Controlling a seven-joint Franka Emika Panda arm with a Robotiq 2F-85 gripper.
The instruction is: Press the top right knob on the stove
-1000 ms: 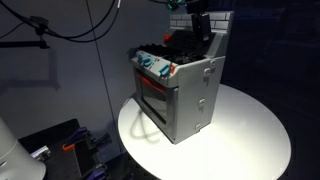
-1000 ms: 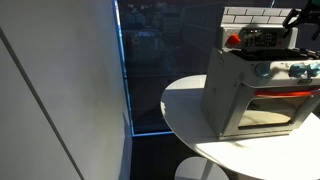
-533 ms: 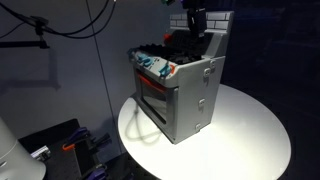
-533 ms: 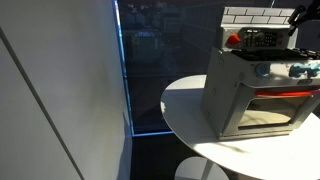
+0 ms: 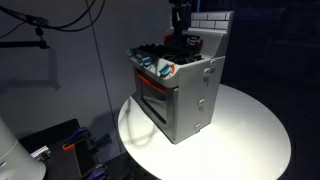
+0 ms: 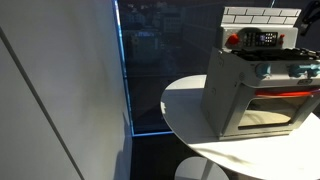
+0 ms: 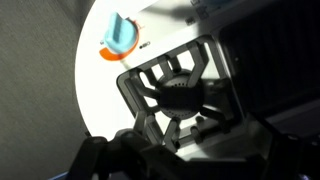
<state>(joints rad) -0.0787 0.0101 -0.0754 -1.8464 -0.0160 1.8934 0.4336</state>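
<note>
Below the gripper: the stove [image 5: 185, 95], a small grey box with an oven door [image 5: 152, 100] in its front. It stands on a round white table [image 5: 255, 150].
Gripper: the gripper [image 5: 181, 32] hangs down from above, over the back part of the stove top. In an exterior view it seems to be apart from the black burners [image 5: 172, 50] under it, but the picture is too dark to say this for certain.
State of the tool: in the wrist view the tool is only a dark, blurred mass at the lower edge. Its fingers are wide apart.
Behind the gripper: the back wall [image 5: 212, 22] with a brick pattern stands just beside the tool.
In front of the gripper and lower: the knobs [image 5: 157, 67] sit in a row on the front panel, apart from the tool. All are teal and one shows orange-red around its base.
Wrist view: one burner [image 7: 180, 90] fills the middle, directly under the tool. A teal knob [image 7: 120, 33] on an orange-red base lies further ahead, on a bright white surface.
Side view: in an exterior view the stove [image 6: 255, 90] stands at the right edge, on the table [image 6: 185, 100].
</note>
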